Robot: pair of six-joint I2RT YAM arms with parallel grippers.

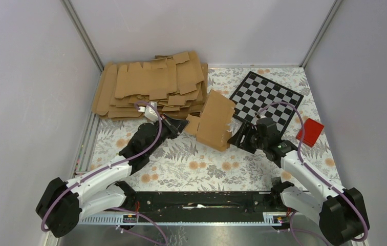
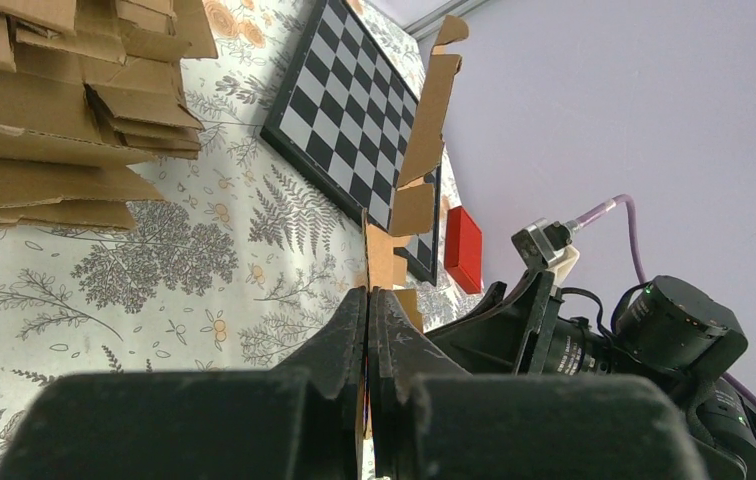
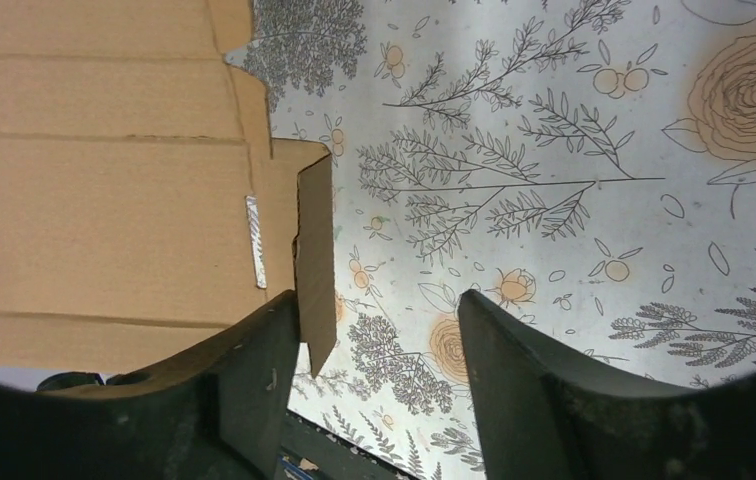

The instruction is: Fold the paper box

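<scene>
Pinching a small side flap of the box, the left pincer has its fingers pressed together on the card (in the left wrist view the card shows edge-on, rising from between the tips). The box stands raised at the centre of the top view, between the two pincers, its panels mostly flat; whether its lower edge touches the counter I cannot tell. The right pincer is spread wide at the box's right edge. In its own view one finger sits beside a bent flap, perhaps touching it, while the other hangs over bare floral counter, clear of the card. A pile of blanks fills the upper left of the top view. A checkerboard lies to the right of the box, and a red block sits at right.
</scene>
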